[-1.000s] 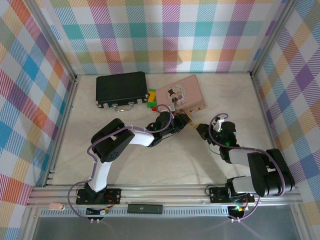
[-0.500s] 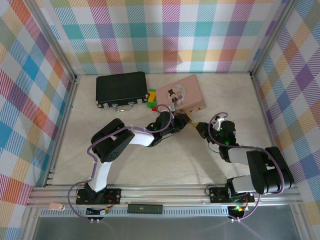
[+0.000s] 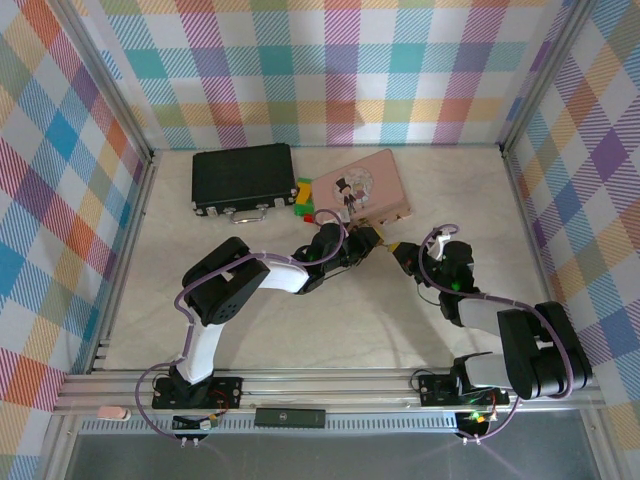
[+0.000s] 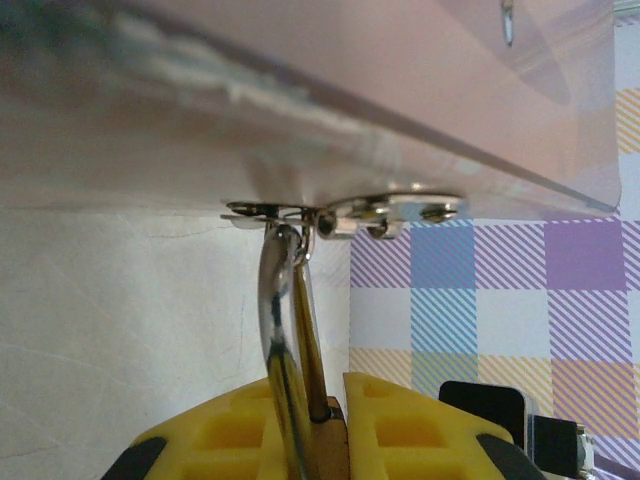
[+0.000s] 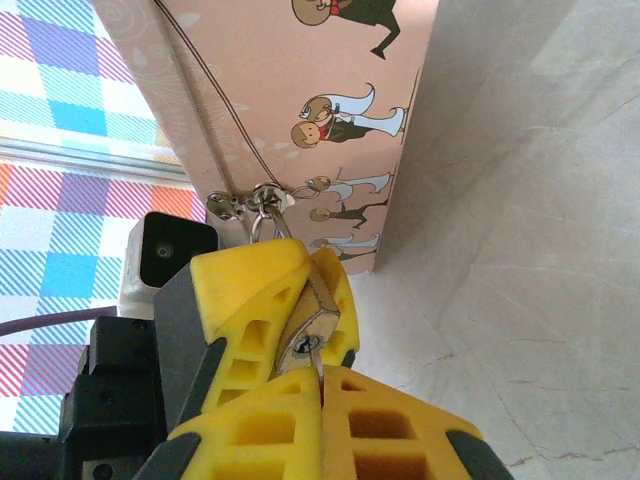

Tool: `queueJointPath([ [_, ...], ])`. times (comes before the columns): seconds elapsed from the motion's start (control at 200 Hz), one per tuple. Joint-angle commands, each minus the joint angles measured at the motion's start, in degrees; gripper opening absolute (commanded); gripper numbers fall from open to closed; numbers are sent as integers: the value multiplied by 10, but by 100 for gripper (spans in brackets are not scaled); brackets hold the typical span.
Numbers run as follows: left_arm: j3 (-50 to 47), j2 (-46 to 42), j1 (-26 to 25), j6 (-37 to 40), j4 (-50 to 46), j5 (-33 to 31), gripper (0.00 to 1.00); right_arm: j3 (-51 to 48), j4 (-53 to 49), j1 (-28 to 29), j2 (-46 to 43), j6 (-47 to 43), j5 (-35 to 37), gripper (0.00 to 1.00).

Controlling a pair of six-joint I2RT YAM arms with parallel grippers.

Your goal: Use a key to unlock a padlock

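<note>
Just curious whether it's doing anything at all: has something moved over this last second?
Barely: both arms stayed almost still. The left end effector still clamps the padlock on the pink tin; the right end effector stays shut at its keyhole.

Right gripper (image 5: 321, 395) pinching key (image 5: 318, 372) at padlock (image 5: 300, 335), left gripper (image 5: 320, 285) clamping it, pink tin (image 5: 290, 90) behind

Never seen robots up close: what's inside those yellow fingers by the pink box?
A brass padlock, its shackle hooked through the pink box's latch. The left fingers cover most of its body.
</note>
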Motion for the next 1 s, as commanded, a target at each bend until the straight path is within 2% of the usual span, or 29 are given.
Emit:
queueJointPath([
  [0.0,14,13,-9,-31,13,-1,0,11,34,9,13,6,2,0],
  [0.415,19,18,-11,-48,27,-2,0,1,140,23,91,34,-1,0],
  [0.675,31,25,-17,-52,28,-3,0,-7,251,44,180,141,-2,0],
  [0.83,26,22,-17,-50,28,-1,0,2,278,46,217,138,-1,0],
  [0.995,16,19,-17,-45,29,-3,0,-3,282,46,213,137,4,0],
])
